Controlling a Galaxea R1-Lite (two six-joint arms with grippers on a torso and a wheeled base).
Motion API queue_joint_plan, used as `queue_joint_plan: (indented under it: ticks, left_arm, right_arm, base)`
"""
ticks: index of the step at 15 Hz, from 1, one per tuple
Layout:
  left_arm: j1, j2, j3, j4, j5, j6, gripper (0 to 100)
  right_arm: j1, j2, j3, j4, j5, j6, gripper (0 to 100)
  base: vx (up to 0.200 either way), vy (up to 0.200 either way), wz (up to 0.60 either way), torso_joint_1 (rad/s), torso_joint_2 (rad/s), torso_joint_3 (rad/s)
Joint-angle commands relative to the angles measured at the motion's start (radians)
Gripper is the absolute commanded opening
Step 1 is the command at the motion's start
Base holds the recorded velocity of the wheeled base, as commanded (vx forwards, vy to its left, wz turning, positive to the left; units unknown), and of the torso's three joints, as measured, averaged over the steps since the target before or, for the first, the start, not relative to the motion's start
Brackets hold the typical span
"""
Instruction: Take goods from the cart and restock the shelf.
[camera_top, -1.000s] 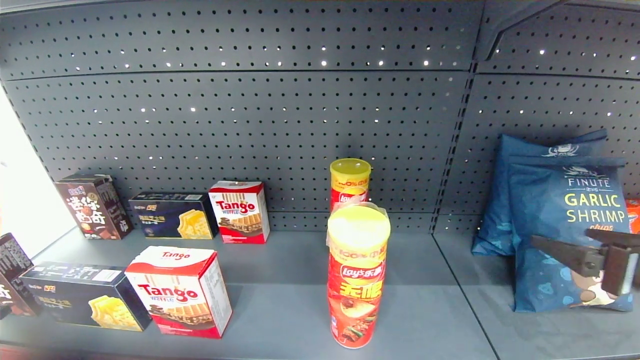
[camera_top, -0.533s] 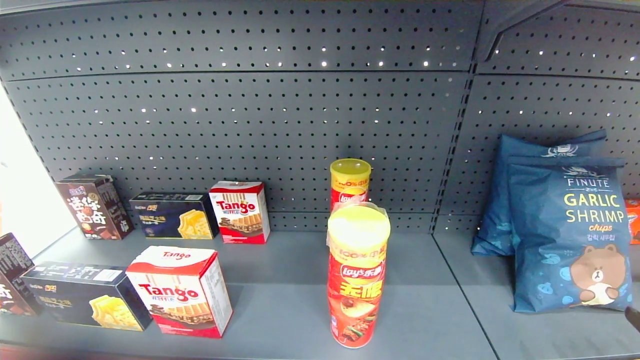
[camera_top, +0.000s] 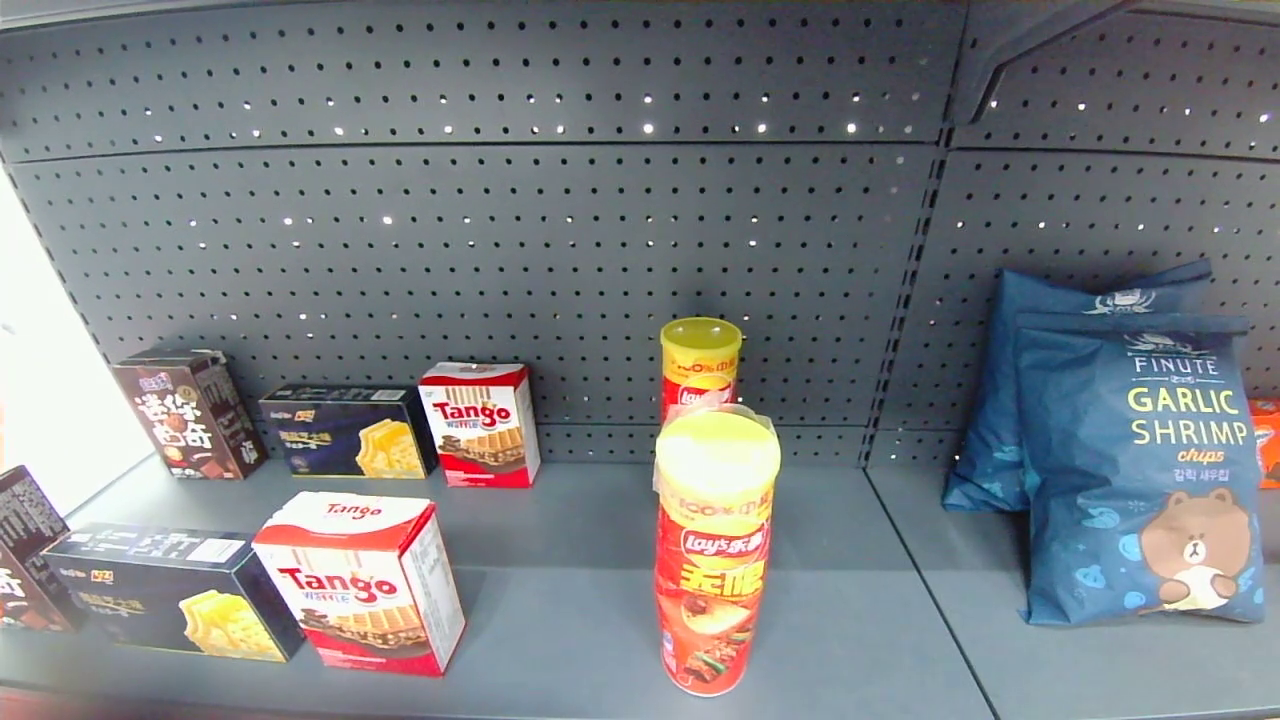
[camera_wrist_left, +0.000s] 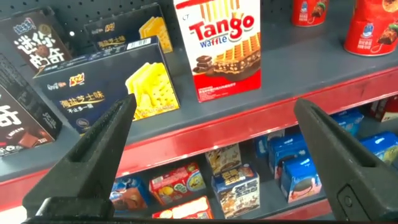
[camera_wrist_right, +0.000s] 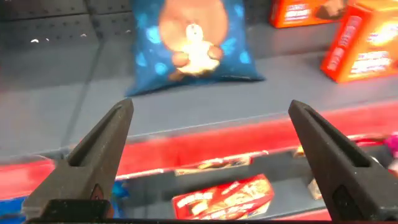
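A: Left gripper (camera_wrist_left: 214, 102)?

B: Spread wide, nothing between the fingers. Just in front of the shelf (camera_top: 600, 610), facing the front wafer box (camera_top: 360, 585) and the front cracker box (camera_top: 170, 605) beside it.

A: Right gripper (camera_wrist_right: 211, 104)?

B: Splayed just as wide, empty, before the front shrimp-chip bag (camera_top: 1140, 470).

A: Seen from the head?

B: The whole top board. Front chip can (camera_top: 715, 550) upright mid-shelf, rear chip can (camera_top: 700, 365) right behind it. Rear wafer box (camera_top: 480, 425), rear cracker box (camera_top: 345, 430) and brown box (camera_top: 190, 410) lined up along the pegboard (camera_top: 500, 250). Rear blue bag (camera_top: 1000, 400) leaning behind the front one.

A: Added by the wrists?

B: Red strip (camera_wrist_left: 249, 118) along the shelf front, and below it a lower tier stocked with small packs (camera_wrist_left: 236, 183). From the right wrist, orange boxes (camera_wrist_right: 367, 43) standing near the bag, not touching it.
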Motion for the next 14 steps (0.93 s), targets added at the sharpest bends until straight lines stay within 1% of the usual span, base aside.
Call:
queue_joint_plan:
  ticks: [1,2,3,4,6,9,10,11,12,13,14]
  left_arm:
    - [0.0,0.0,0.018,-0.01,0.001,0.0,100]
    - [0.0,0.0,0.022,-0.012,-0.001,0.0,100]
    - [0.0,0.0,0.042,-0.035,-0.001,0.0,100]
    - [0.0,0.0,0.076,-0.069,-0.002,0.0,100]
    - [0.0,0.0,0.104,-0.133,-0.001,-0.001,100]
    - [0.0,0.0,0.118,-0.155,0.012,-0.004,100]
    - [0.0,0.0,0.118,-0.155,0.01,-0.003,100]
    - [0.0,0.0,0.113,-0.156,0.01,-0.001,100]
    - [0.0,0.0,0.111,-0.156,0.012,-0.001,100]
    - [0.0,0.0,0.111,-0.159,0.015,0.0,100]
    - [0.0,0.0,0.105,-0.164,0.03,0.002,100]
  right_arm:
    - [-0.009,-0.107,0.069,-0.004,-0.022,-0.02,100]
    - [-0.009,-0.107,0.069,-0.002,-0.02,-0.022,100]
    - [-0.008,-0.107,0.069,0.027,0.072,-0.054,100]
    - [-0.008,-0.107,0.069,0.053,0.128,-0.065,100]
    - [-0.008,-0.105,0.069,0.049,0.096,-0.024,100]
    - [-0.003,-0.102,0.069,0.052,0.095,-0.024,100]
    - [0.058,-0.101,0.069,0.055,0.095,-0.024,100]
    - [0.176,-0.113,0.069,0.05,0.096,-0.028,100]
    - [0.161,-0.114,0.069,0.05,0.096,-0.025,100]
    - [0.12,-0.147,0.069,0.05,0.096,-0.025,100]
    - [0.109,-0.188,0.069,0.05,0.093,-0.02,100]
  base:
    - [0.0,0.0,0.0,0.0,0.0,0.0]
    - [0.0,0.0,0.0,0.0,0.0,0.0]
    - [0.0,0.0,0.0,0.0,0.0,0.0]
    - [0.0,0.0,0.0,0.0,0.0,0.0]
    - [0.0,0.0,0.0,0.0,0.0,0.0]
    - [0.0,0.0,0.0,0.0,0.0,0.0]
    - [0.0,0.0,0.0,0.0,0.0,0.0]
    - [0.0,0.0,0.0,0.0,0.0,0.0]
    - [0.0,0.0,0.0,0.0,0.0,0.0]
    - [0.0,0.0,0.0,0.0,0.0,0.0]
    - [0.0,0.0,0.0,0.0,0.0,0.0]
